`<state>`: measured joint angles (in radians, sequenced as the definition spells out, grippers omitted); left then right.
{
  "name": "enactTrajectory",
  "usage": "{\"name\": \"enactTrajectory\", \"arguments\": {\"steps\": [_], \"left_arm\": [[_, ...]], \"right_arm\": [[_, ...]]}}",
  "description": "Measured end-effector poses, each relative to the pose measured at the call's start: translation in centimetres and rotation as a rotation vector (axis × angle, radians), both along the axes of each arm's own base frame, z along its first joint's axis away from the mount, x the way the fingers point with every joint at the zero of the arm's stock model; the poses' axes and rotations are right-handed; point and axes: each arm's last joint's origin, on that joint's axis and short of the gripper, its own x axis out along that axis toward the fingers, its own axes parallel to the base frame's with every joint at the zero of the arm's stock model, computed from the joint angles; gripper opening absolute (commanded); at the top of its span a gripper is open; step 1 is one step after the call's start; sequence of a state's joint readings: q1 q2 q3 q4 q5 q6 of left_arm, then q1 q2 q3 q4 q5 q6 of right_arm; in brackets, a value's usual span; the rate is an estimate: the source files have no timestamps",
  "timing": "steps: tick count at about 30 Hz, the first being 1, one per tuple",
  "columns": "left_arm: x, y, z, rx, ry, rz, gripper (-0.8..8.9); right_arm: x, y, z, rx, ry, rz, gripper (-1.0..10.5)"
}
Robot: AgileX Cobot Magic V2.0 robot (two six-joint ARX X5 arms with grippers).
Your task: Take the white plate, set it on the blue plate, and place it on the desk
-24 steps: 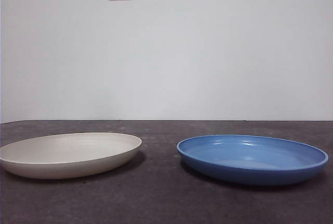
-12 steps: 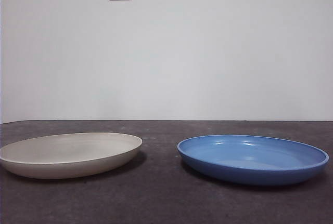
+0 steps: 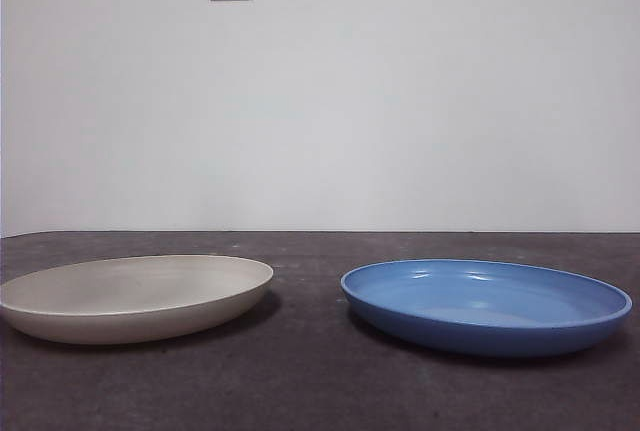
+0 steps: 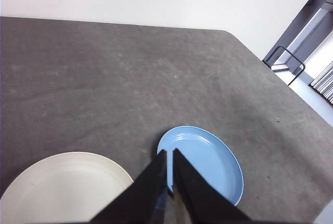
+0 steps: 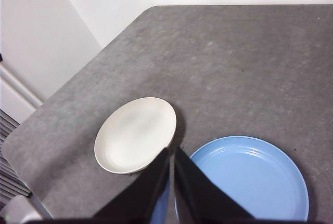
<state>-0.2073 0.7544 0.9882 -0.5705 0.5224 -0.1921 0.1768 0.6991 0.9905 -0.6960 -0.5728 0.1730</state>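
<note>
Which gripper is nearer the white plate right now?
Left, as far as I can judge. The left gripper, jaws shut, hangs above the desk beside the white plate. The right gripper, also shut, hangs high by the blue plate.

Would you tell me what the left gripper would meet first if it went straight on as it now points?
Probably the blue plate: the left gripper, jaws shut, points at its near rim, though depth is unclear.

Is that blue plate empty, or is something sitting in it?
Empty. The blue plate shows only its bare glossy inside, and the white plate lies apart from it on the desk.
</note>
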Motion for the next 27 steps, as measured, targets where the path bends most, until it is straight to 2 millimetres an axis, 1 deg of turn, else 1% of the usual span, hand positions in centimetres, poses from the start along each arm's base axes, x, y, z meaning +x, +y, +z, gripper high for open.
{"name": "enactTrajectory", "arguments": {"steps": [2, 3, 5, 7, 8, 9, 10, 12, 24, 27], "left_arm": [[0.0, 0.0, 0.0, 0.003, -0.002, -0.001, 0.66], [0.0, 0.0, 0.0, 0.003, -0.002, -0.002, 1.02], [0.0, 0.0, 0.0, 0.006, -0.005, -0.002, 2.12], [0.0, 0.0, 0.0, 0.008, -0.007, -0.004, 3.51], [0.0, -0.01, 0.0, 0.008, -0.007, -0.004, 4.1], [0.0, 0.0, 0.0, 0.008, -0.008, -0.003, 4.71], [0.0, -0.01, 0.01, 0.008, -0.009, -0.004, 5.14], [0.01, -0.01, 0.02, 0.01, -0.013, -0.005, 5.44], [-0.08, 0.02, -0.22, 0.016, 0.014, -0.005, 5.46], [-0.04, 0.17, -0.4, 0.013, 0.04, 0.009, 5.74]], "right_arm": [[0.03, 0.0, -0.01, -0.008, -0.007, 0.003, 0.1], [0.03, 0.0, -0.01, -0.01, -0.008, 0.004, 0.5], [0.03, 0.0, -0.01, -0.014, -0.012, 0.006, 1.9], [0.03, 0.0, -0.01, -0.014, -0.013, 0.007, 4.0], [0.03, 0.0, -0.01, -0.014, -0.013, 0.006, 4.8], [0.03, 0.0, -0.01, -0.014, -0.013, 0.007, 5.5], [0.03, 0.0, -0.01, -0.014, -0.013, 0.007, 5.9], [0.03, 0.0, -0.01, -0.014, -0.013, 0.006, 6.0], [0.03, 0.0, -0.01, -0.016, -0.014, 0.007, 6.0], [0.03, 0.01, -0.01, -0.016, -0.014, 0.008, 6.0]]}}
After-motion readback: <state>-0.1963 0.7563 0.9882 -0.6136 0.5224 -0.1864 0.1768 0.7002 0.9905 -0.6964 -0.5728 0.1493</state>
